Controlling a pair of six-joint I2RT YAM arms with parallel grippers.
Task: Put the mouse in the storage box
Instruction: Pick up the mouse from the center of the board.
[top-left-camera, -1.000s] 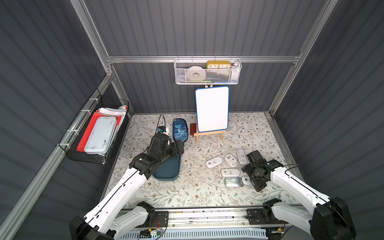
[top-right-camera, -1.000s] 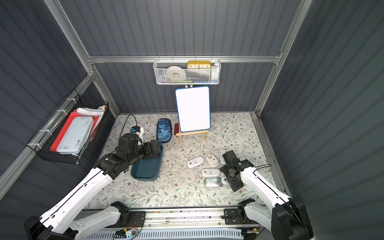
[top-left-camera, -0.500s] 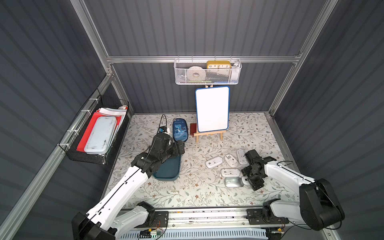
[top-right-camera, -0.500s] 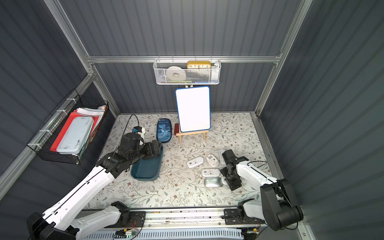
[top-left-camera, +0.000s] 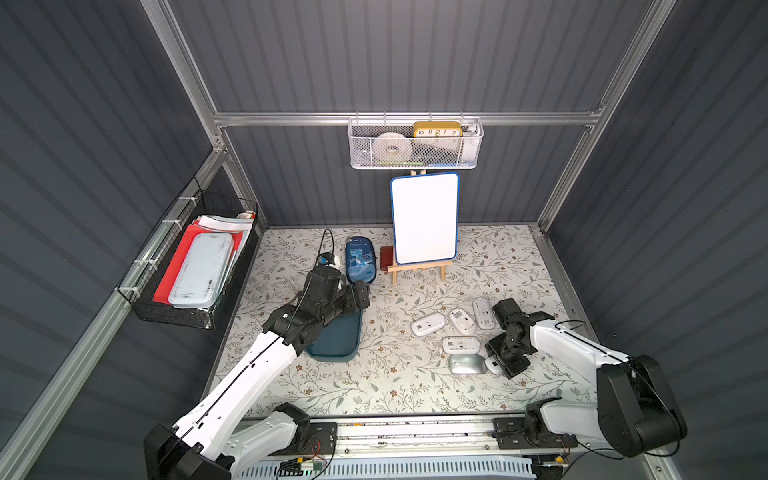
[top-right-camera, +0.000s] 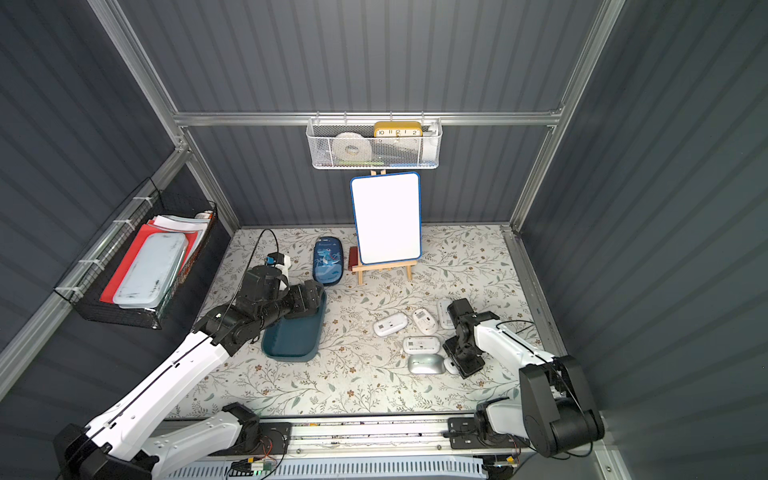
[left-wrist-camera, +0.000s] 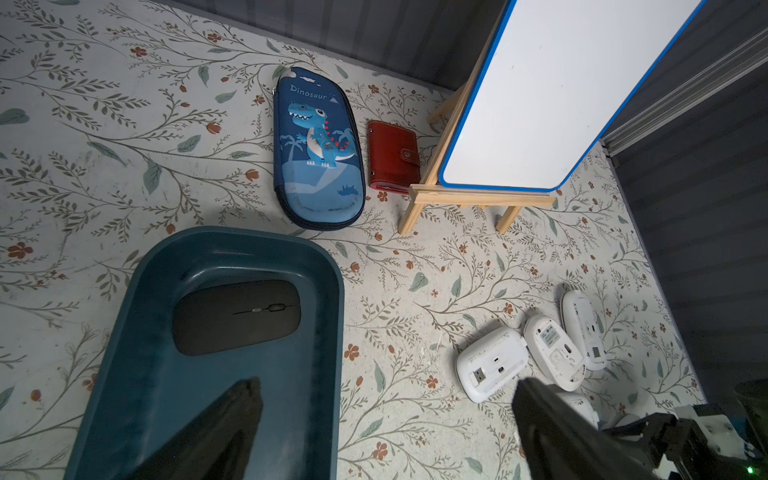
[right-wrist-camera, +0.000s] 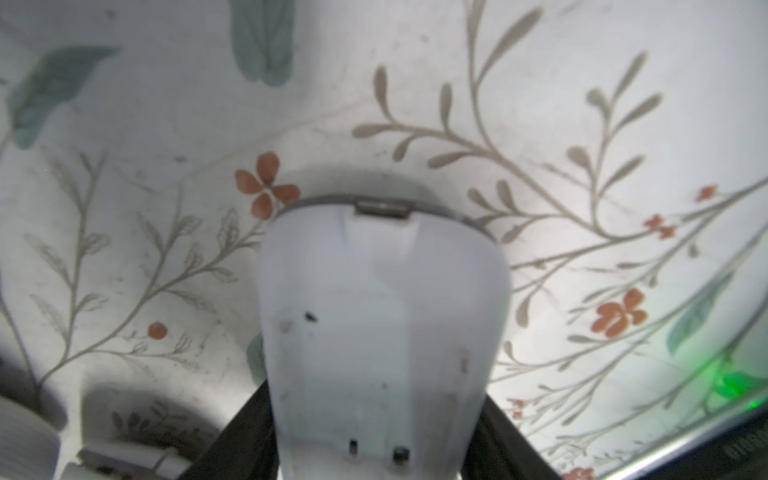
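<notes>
The storage box (top-left-camera: 337, 345) (top-right-camera: 293, 338), a dark teal bin, lies left of centre on the floral mat. A black mouse (left-wrist-camera: 236, 316) rests inside it near the rim (left-wrist-camera: 334, 291). My left gripper (top-left-camera: 357, 297) (left-wrist-camera: 386, 390) hovers open over the box's far end, holding nothing. At the right, my right gripper (top-left-camera: 505, 363) (top-right-camera: 461, 361) (right-wrist-camera: 376, 436) is down on the mat. It is shut on a small white mouse (right-wrist-camera: 382, 311) (top-left-camera: 493, 365), with a black finger pressed on each side. Both arms partly hide what lies beneath them.
A silver mouse (top-left-camera: 467, 365) lies just left of the held one. Three white mice (top-left-camera: 428, 324) (top-left-camera: 461, 320) (top-left-camera: 482, 311) and another (top-left-camera: 460, 345) lie upside down nearby. A dinosaur case (top-left-camera: 360, 259), red wallet (top-left-camera: 386, 257) and whiteboard easel (top-left-camera: 424, 218) stand behind.
My right gripper has come down onto the mat and closed from wide open onto the white mouse. The left arm has hardly moved and stays open.
</notes>
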